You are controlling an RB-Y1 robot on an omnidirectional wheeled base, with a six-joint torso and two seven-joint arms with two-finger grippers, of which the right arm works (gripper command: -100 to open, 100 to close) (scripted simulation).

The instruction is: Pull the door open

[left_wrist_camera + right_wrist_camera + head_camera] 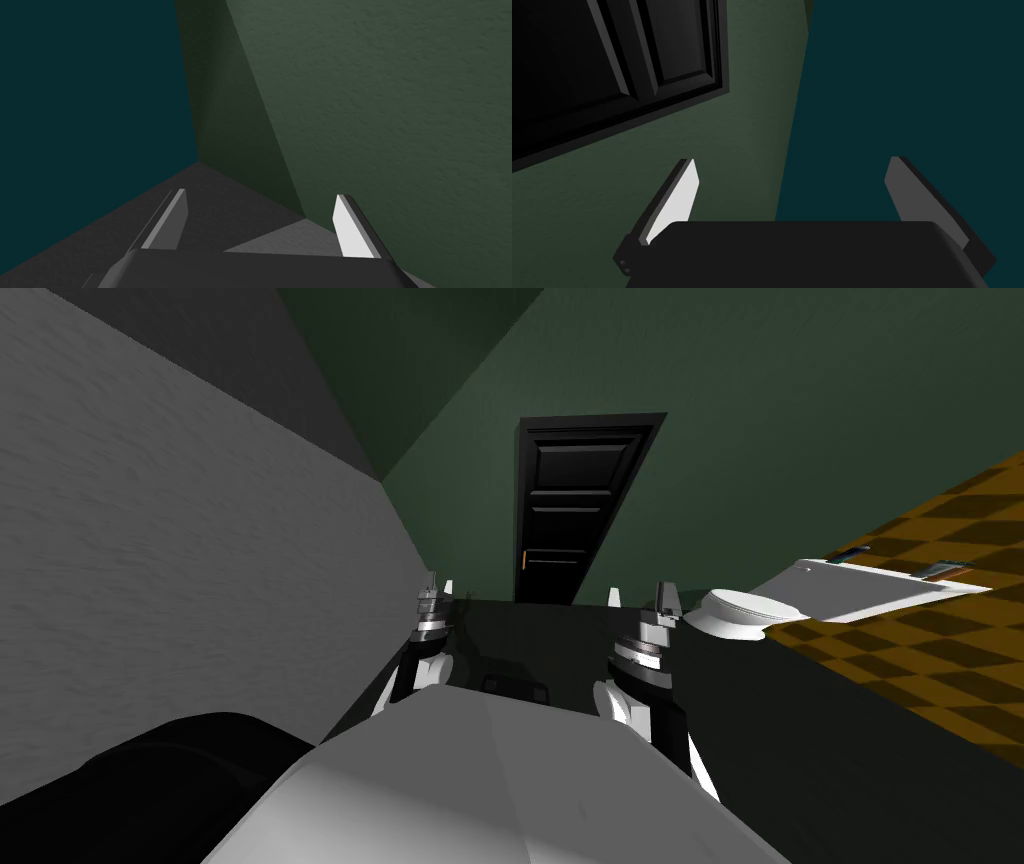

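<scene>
Door (575, 503) was dark and panelled, set in the green wall (800, 398), well ahead of both arms. It had a small orange handle (523, 559) on the edge toward the left arm (too tiny to make out its shape). The right wrist view cut the door off at one frame corner. Left gripper (439, 586) fingers stood spread apart, and right gripper (640, 596) was the same, aimed at wall beside the frame. White toilet (745, 610) sat off to the right arm's side.
</scene>
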